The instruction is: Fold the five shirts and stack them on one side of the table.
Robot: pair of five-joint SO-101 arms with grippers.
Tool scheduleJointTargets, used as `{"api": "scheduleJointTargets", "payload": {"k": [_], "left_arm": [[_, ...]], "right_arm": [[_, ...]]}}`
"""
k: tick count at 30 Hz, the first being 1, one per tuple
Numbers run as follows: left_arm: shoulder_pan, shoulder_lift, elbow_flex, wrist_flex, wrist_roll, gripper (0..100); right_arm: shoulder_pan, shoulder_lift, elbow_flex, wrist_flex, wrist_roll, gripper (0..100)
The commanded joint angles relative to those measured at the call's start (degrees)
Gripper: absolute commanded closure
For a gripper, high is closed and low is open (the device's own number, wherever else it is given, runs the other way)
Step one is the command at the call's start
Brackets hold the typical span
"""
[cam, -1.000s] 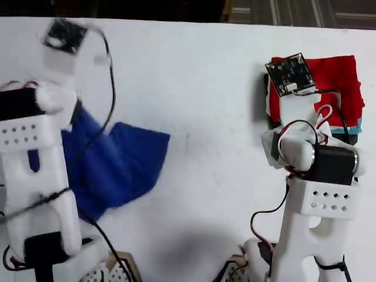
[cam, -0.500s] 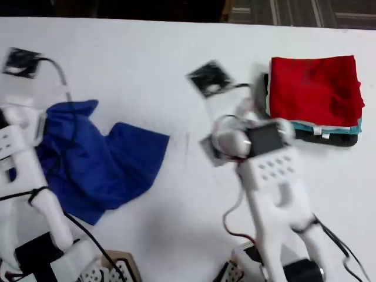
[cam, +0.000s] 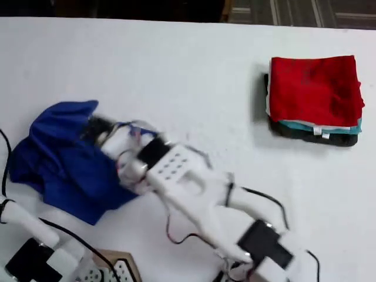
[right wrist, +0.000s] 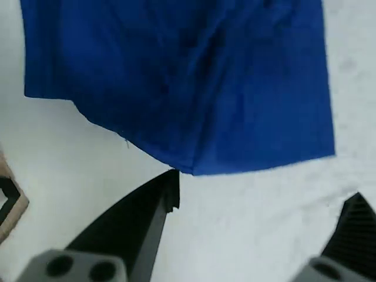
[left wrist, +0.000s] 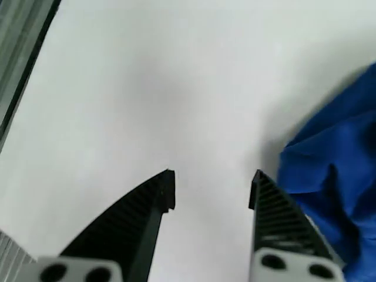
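A crumpled blue shirt (cam: pixel 59 164) lies at the table's left. My right arm stretches across from the front edge, and its gripper (cam: pixel 100 128) sits by the shirt's right edge. In the right wrist view that gripper (right wrist: pixel 264 188) is wide open with nothing in it, just off a hem of the blue shirt (right wrist: pixel 194 76). My left gripper (left wrist: pixel 212 176) is open above bare table, with the blue shirt (left wrist: pixel 335 188) beside one finger. A folded stack with a red shirt (cam: pixel 314 88) on top rests at the far right.
A cardboard piece (cam: pixel 120 267) sits by the arm bases at the front edge, and its corner (right wrist: pixel 9 205) shows in the right wrist view. Part of the left arm (cam: pixel 20 220) lies at the front left. White table (cam: pixel 194 76) spreads between shirt and stack.
The right arm has swung from the red stack across the table to the blue shirt. The left arm has pulled back toward the front-left corner, leaving the shirt bunched further left.
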Motion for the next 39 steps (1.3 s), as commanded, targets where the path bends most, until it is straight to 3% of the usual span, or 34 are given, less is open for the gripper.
{"api": "scheduleJointTargets", "payload": {"k": [1, 11, 13, 17, 20, 22, 27, 34, 39], "left_arm": [[-3.1, -1.8, -2.7, -0.9, -0.4, 77], [-4.3, -1.8, -2.7, -0.9, -0.4, 77], [-4.3, -1.7, -2.7, -1.1, -0.3, 77], [-4.3, -1.5, -2.2, -2.5, -0.3, 77], [-4.3, -1.5, -2.2, -2.5, -0.4, 77], [-4.3, -1.5, -2.2, -2.5, -0.4, 77], [-3.8, -1.4, -2.2, -2.5, -0.4, 77], [-2.4, -1.4, -2.1, -1.9, -0.4, 77], [-0.5, -1.6, 0.1, -2.0, -0.4, 77]], "right_arm": [[-2.9, 5.9, -0.3, -5.8, -0.6, 58.7], [-4.2, 22.1, -5.8, -8.4, -7.6, 59.5], [-3.6, 23.7, -8.4, -5.1, -7.6, 67.0], [1.3, 26.0, -12.5, -0.5, -7.4, 99.5], [8.0, 27.0, -14.0, 1.5, -7.4, 93.5], [13.1, 26.9, -14.9, 2.3, -7.4, 98.0], [25.6, 26.8, -20.9, 6.5, -4.5, 98.1], [40.1, 26.9, -41.2, 18.3, -0.4, 98.1], [45.5, 27.3, -57.0, 22.6, -0.4, 97.9]]}}
